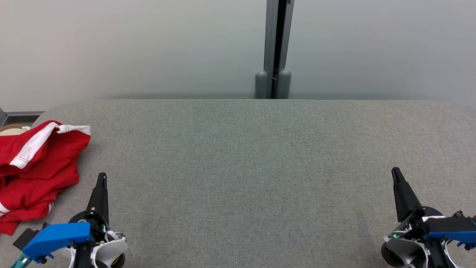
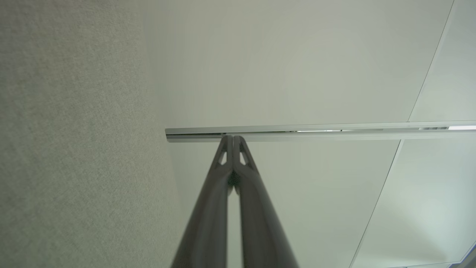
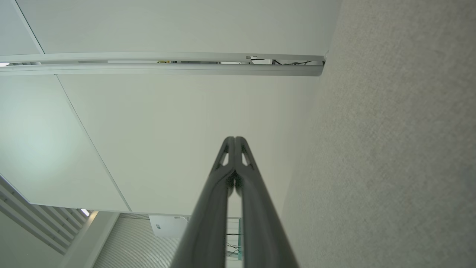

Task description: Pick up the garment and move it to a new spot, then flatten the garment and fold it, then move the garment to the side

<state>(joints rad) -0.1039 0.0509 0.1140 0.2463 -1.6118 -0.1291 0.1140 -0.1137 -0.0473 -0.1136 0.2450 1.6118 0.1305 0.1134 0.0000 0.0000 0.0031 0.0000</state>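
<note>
**Red garment (image 1: 37, 167) bunched at the left edge of the table (image 1: 241, 156)**

There it is: the garment, white stripes showing, lies crumpled on the grey fabric top at the far left, cut off by the head view's edge. Just beside it but not touching, the left gripper (image 1: 102, 178) points up the table, fingers pressed together, nothing between them. Well apart at the lower right, the right gripper (image 1: 395, 173) matches it, fingers tight together and empty. Behind the table stand a pale wall (image 1: 130, 44) and a grey post (image 1: 273, 48)
</note>
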